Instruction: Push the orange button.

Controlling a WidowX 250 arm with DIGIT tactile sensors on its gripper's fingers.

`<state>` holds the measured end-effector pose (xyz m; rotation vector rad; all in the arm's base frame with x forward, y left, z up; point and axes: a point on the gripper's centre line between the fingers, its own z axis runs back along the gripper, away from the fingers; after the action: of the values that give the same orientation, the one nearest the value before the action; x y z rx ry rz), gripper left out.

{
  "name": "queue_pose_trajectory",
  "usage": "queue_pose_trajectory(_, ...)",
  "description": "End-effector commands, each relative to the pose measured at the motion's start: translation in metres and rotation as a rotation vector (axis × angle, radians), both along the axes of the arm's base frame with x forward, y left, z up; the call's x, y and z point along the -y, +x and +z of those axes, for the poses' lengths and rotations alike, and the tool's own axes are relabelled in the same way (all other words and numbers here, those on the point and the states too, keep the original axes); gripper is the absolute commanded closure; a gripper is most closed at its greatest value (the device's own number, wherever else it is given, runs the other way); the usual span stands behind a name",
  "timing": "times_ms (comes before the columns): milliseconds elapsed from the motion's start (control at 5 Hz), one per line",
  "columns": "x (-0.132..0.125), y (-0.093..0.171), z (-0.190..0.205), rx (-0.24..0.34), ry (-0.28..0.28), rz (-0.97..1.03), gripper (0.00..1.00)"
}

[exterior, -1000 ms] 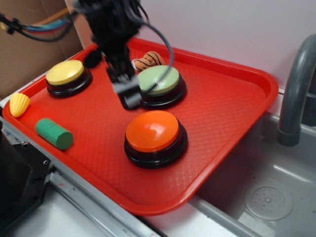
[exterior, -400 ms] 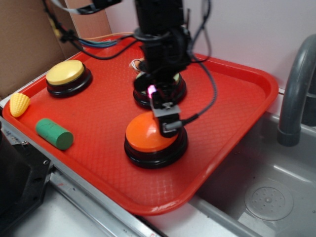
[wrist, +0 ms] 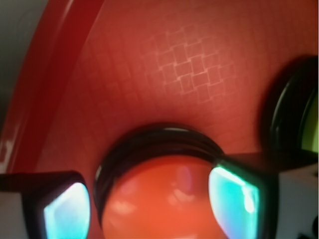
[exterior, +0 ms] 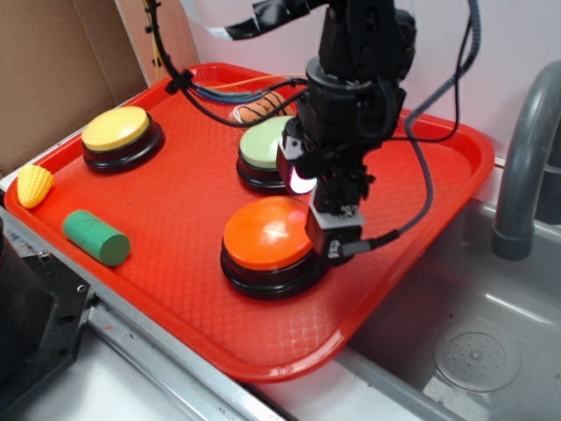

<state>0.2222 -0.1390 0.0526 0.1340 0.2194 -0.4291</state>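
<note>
Furthest left, a yellow toy corn (exterior: pixel 33 185) lies on the rim of the red tray (exterior: pixel 412 189), at its near left corner. Just inside the tray from it a green cylinder (exterior: pixel 95 237) lies on its side, close to the front edge. Behind these the yellow button (exterior: pixel 116 129) sits near the back left rim, with a wide stretch of bare tray floor between it and the middle.

In the middle stands the pale green button (exterior: pixel 264 145), partly covered by the arm, and behind it a striped orange toy (exterior: pixel 259 109) near the back rim. In front of the green one, with a narrow gap between, is the orange button (exterior: pixel 268 233), a little way back from the tray's front edge.

The gripper (exterior: pixel 336 237) hangs over the right side of the orange button's dome, close above it or touching; from the outside view I cannot tell which. In the wrist view the two fingers (wrist: pixel 234 194) stand well apart, one at each side of the orange cap (wrist: pixel 164 199), gripping nothing. The black ring of the button shows between them, with bare tray beyond it.

To the right of the gripper the tray floor is open up to the right rim. Past that rim a grey sink basin (exterior: pixel 478 351) drops away, and a grey faucet (exterior: pixel 526 158) rises at the far right.
</note>
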Motion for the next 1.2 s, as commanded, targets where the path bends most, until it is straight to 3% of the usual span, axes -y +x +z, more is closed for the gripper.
queue_pose_trajectory(0,0.009,0.001,0.016,0.059,-0.029,0.009,0.00)
queue_pose_trajectory(200,0.009,0.001,0.016,0.059,-0.029,0.009,0.00)
queue_pose_trajectory(400,-0.012,-0.022,0.011,0.145,-0.078,0.056,0.00)
queue_pose_trajectory(600,-0.019,-0.032,0.007,0.126,-0.098,0.102,0.00)
queue_pose_trajectory(1000,-0.017,-0.021,0.011,0.119,-0.078,0.065,0.00)
